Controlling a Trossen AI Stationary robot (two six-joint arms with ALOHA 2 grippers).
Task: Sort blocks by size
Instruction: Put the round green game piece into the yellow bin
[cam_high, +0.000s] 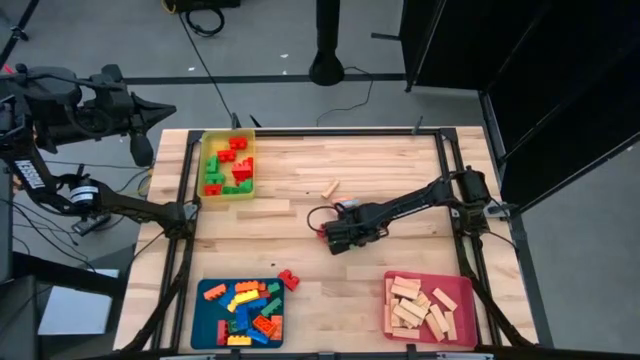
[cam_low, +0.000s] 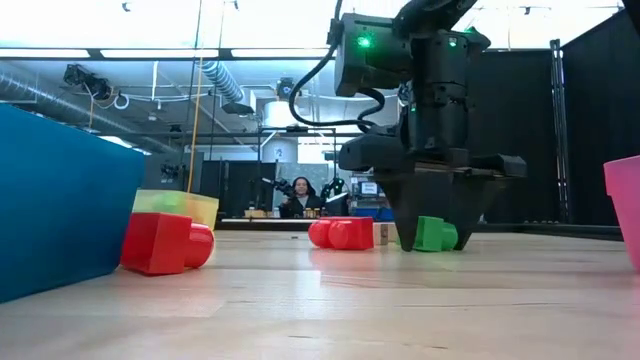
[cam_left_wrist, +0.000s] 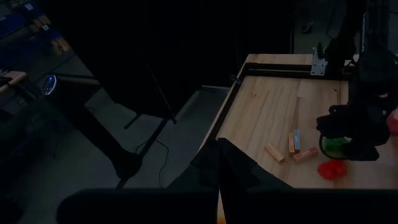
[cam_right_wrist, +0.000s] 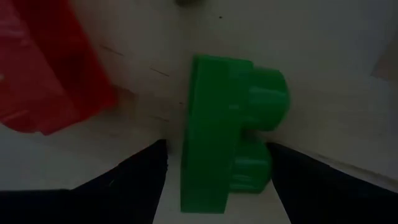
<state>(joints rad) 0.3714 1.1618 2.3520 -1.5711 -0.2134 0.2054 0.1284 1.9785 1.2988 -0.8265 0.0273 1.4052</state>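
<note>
The right arm is being stretched from its base at the table's right edge toward the table's middle, its wrist bent so that the right gripper (cam_low: 432, 240) is pointing straight down onto the wooden table (cam_high: 300, 250). Its two dark fingers (cam_right_wrist: 134, 180) are being held spread apart on either side of a small green studded plastic block (cam_right_wrist: 230, 130), which is lying on its side on the tabletop between them; contact with the block cannot be made out, and the block is resting on the wood, not lifted. A red studded plastic block (cam_low: 340, 233) is lying just beside the green one, outside the fingers. Another red studded block (cam_high: 288, 279) is lying near the blue flat tray (cam_high: 238, 312), which is filled with mixed coloured bricks at the near left corner. Red and green bricks are being held in the yellow flat tray (cam_high: 228, 166) at the far left, and pale wooden bars in the pink flat tray (cam_high: 428, 308) at the near right. One loose pale wooden bar (cam_high: 330, 187) is lying near the table's far middle.

The left arm is being kept folded off the table's left side, and the left gripper (cam_left_wrist: 217, 171) is shut.
</note>
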